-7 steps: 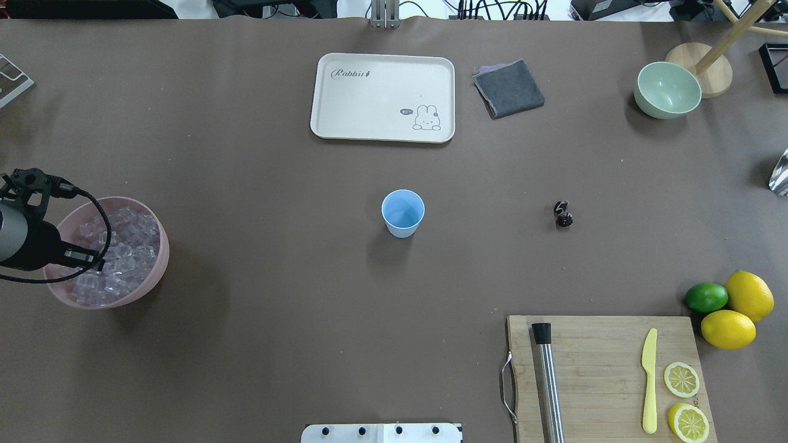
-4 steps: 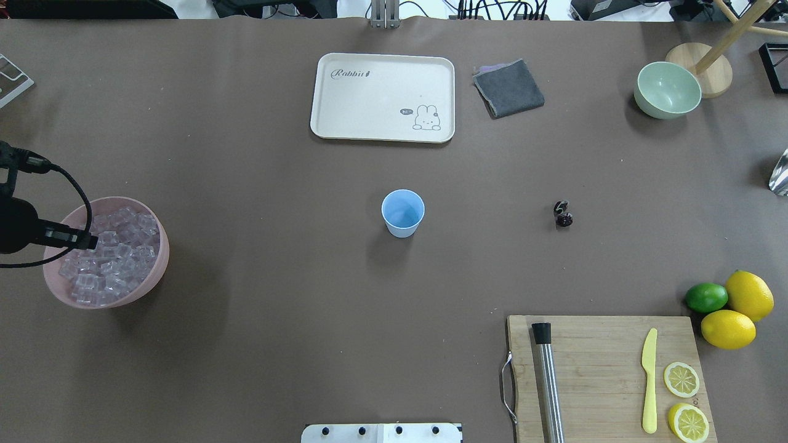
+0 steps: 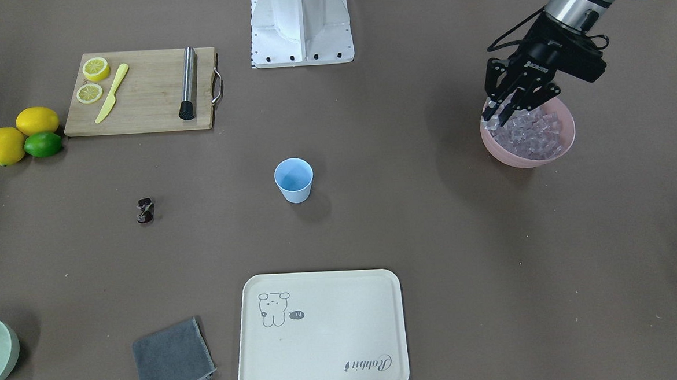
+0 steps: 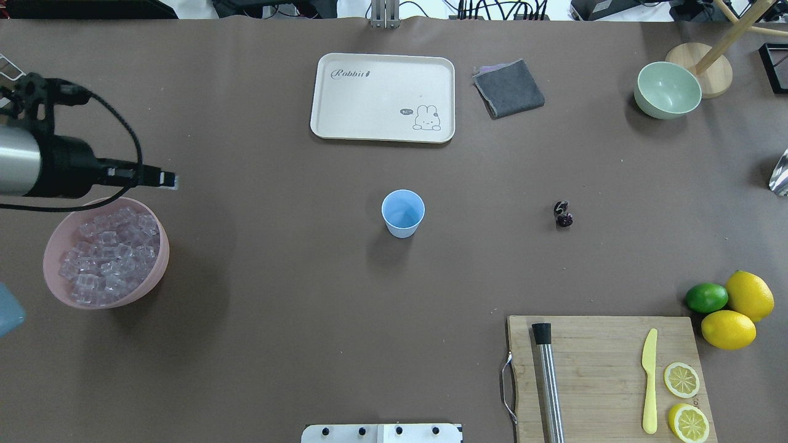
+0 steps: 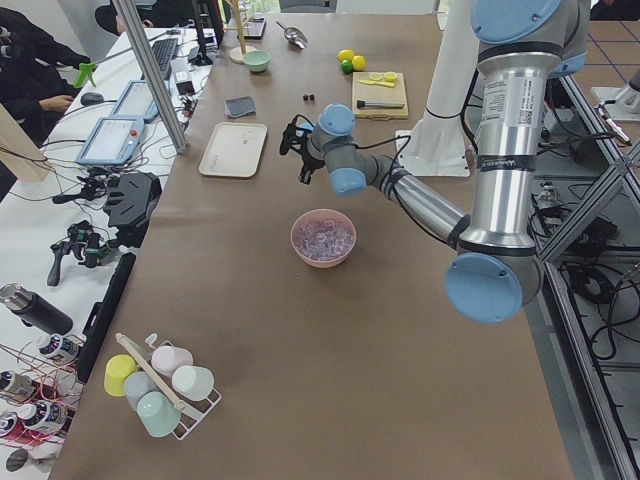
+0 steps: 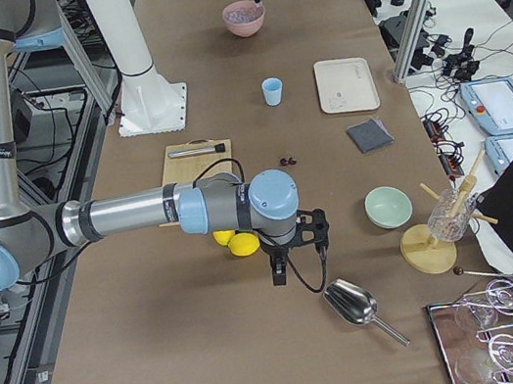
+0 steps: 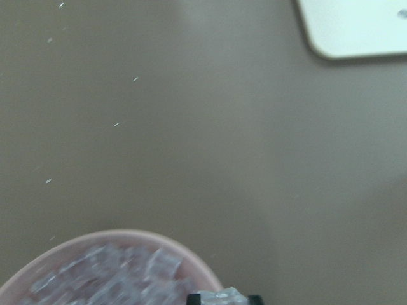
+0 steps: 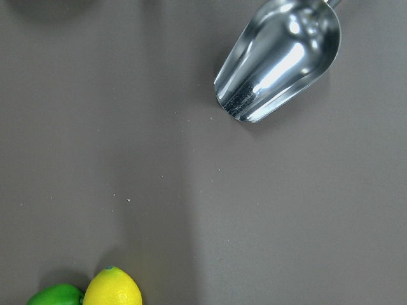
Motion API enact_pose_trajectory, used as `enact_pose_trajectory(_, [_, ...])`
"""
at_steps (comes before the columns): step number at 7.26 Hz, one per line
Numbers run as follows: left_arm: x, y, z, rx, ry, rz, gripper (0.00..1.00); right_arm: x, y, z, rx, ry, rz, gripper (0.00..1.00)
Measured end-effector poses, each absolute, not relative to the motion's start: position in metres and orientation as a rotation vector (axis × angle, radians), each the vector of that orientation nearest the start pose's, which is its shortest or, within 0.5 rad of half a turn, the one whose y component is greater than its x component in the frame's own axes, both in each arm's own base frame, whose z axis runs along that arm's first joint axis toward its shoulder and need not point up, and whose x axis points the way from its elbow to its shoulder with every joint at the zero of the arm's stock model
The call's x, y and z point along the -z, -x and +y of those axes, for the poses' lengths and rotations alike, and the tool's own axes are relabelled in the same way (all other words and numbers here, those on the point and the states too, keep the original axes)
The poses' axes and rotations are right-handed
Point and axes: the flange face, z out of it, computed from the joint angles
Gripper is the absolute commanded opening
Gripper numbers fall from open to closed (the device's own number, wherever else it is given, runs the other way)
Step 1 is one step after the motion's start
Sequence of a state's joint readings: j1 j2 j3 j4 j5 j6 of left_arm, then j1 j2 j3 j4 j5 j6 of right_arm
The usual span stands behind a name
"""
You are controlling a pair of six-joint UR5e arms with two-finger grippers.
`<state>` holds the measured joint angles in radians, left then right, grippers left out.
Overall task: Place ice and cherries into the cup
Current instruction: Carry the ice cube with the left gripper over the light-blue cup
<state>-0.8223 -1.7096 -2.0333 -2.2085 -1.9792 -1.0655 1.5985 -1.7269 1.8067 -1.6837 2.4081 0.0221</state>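
Left claw [image 4: 166, 180] hovers by the bowl [image 4: 157, 280]!
Pinching an ice cube [image 7: 219, 296]; right claw [image 6: 298, 256] open, empty.

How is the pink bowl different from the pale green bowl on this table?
Colour: the pink bowl is soft pink, the green bowl pale mint.
Contents: the pink bowl is filled with ice, while the green bowl looks empty.
Size: the pink bowl looks wider than the green bowl.
Both are round, open bowls standing upright on the brown table, at opposite ends of it.
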Motion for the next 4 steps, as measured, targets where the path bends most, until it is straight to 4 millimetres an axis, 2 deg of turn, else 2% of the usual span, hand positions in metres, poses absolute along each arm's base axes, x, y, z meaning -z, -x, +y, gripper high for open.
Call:
enact_pose_trajectory(1, [-0.259,-0.313,-0.436,0.048,-0.51,1.222,0.0,-0.62,-0.071,-0.421,-0.06,0.027,-0.838,1.0])
enact_pose_trajectory(2, [-0.226,-0.366,-0.429,0.071,-0.553,1.25,0.0,-0.619,-0.071,-0.422,-0.059,0.024,-0.84,1.0])
enact_pose_trajectory(3, [-0.199,-0.422,-0.413,0.102,-0.585,1.268,0.0,-0.617,-0.071,-0.422,-0.058,0.021,-0.841,1.0])
enact_pose_trajectory(4, [-0.179,-0.467,-0.395,0.125,-0.605,1.278,0.0,-0.616,-0.071,-0.423,-0.057,0.018,-0.841,1.0])
